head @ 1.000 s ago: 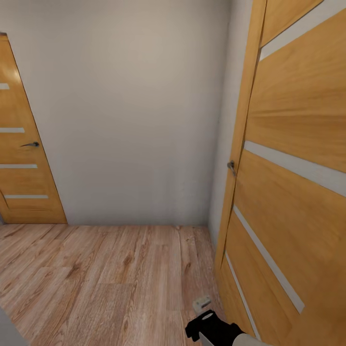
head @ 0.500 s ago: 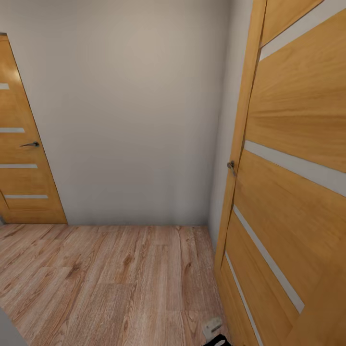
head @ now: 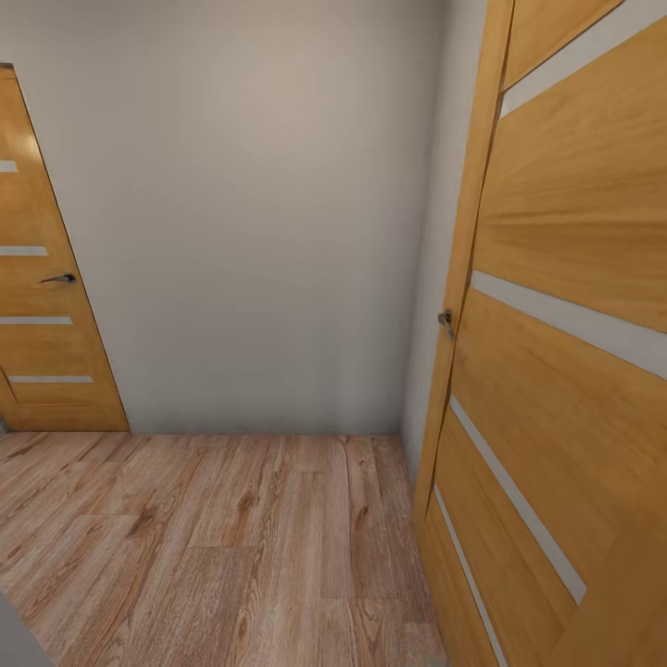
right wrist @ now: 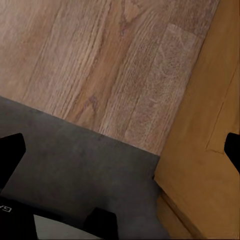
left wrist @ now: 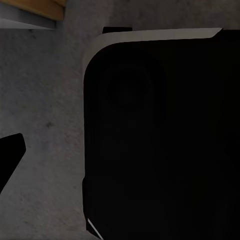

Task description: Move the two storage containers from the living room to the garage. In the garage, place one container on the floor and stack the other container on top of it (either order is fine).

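The storage containers are out of view. I face a corner with a light wood plank floor [head: 213, 537] and plain grey-white walls. My right gripper [right wrist: 120, 152] is open and holds nothing, its two black fingertips wide apart over the seam where the planks [right wrist: 100, 55] meet a dark grey speckled floor [right wrist: 75, 160]. One black fingertip [left wrist: 10, 155] of my left gripper [left wrist: 120, 152] stands far out to the side over the same grey floor [left wrist: 45, 100]. A large black rounded part of my own body [left wrist: 160, 140] covers the rest, so that gripper reads as open and empty.
An orange wooden door [head: 565, 352] with pale stripes and a metal handle [head: 446, 321] stands open close on my right. A second such door [head: 42, 278] is shut in the wall ahead, at its left end. The near door's lower edge [right wrist: 200, 165] lies by my right gripper.
My right gripper and forearm, seen at the bottom of the head view a second ago, sank down and out of that view. The room has not shifted.
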